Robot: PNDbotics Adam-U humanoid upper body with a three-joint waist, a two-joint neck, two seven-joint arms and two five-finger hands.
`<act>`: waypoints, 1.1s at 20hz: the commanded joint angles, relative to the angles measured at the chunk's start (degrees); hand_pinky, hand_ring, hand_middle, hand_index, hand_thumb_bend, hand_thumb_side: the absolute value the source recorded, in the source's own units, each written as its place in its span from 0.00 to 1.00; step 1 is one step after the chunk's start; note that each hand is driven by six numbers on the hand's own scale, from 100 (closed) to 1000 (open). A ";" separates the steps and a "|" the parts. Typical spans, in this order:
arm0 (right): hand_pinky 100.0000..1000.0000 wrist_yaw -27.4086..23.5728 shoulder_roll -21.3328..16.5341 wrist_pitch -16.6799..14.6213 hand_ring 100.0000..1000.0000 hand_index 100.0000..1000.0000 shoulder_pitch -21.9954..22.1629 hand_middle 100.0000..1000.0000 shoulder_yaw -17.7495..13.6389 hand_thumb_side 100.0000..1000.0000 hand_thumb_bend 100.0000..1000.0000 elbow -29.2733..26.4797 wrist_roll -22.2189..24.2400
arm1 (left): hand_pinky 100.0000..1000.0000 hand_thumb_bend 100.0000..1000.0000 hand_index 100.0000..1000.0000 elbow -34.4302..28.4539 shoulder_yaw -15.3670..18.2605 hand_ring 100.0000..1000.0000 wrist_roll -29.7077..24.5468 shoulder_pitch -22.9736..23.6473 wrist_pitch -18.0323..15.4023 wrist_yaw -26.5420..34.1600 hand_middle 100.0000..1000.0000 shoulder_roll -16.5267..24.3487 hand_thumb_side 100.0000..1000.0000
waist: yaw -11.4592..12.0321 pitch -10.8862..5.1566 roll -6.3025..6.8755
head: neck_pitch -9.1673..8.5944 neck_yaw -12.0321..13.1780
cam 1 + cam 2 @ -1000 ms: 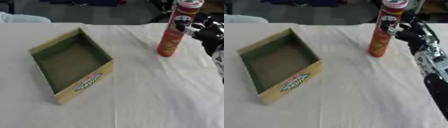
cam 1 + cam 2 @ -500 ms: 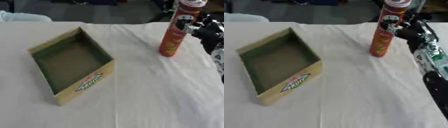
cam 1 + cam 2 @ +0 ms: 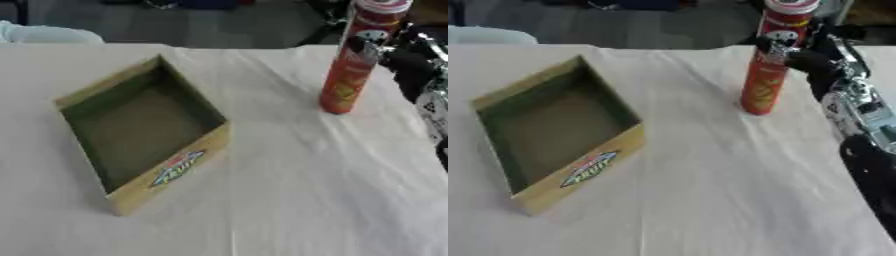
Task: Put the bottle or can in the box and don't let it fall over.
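Just left of the right hand, touching its fingers: tall red can, upright on the table; fingers curling about its upper part, closure uncertain; step: grasping; next: lift upright, carry to open box, well left and nearer.

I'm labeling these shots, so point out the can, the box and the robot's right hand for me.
can [image 3: 765,75], right eye view, middle of its red body.
box [image 3: 171,168], left eye view, outer front wall by the logo.
right hand [image 3: 805,59], right eye view, dark fingers beside the can.
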 commanded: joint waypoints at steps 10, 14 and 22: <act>0.97 -0.49 -2.56 -0.62 0.95 1.00 -2.08 0.97 -0.05 0.00 0.63 1.68 -0.45 | 0.75 0.15 0.81 -1.07 0.73 1.00 -0.06 -1.13 -0.28 0.26 0.92 1.23 0.11 | 0.62 -0.55 -0.13 | -1.21 -0.40; 0.98 0.50 -2.88 -0.67 0.97 1.00 -2.28 0.98 -0.16 0.00 0.64 1.91 -0.82 | 0.76 0.15 0.81 -1.09 0.70 1.00 -0.10 -1.17 -0.27 0.26 0.92 1.21 0.11 | 0.72 -0.45 -0.26 | -1.35 -0.41; 0.97 -0.16 -3.12 -1.00 0.94 1.00 -4.22 0.96 0.22 0.00 0.63 3.08 -1.16 | 0.76 0.14 0.81 -1.22 0.63 1.00 -0.23 -1.61 -0.31 0.34 0.92 1.18 0.11 | 1.28 0.11 -0.31 | -2.49 -0.77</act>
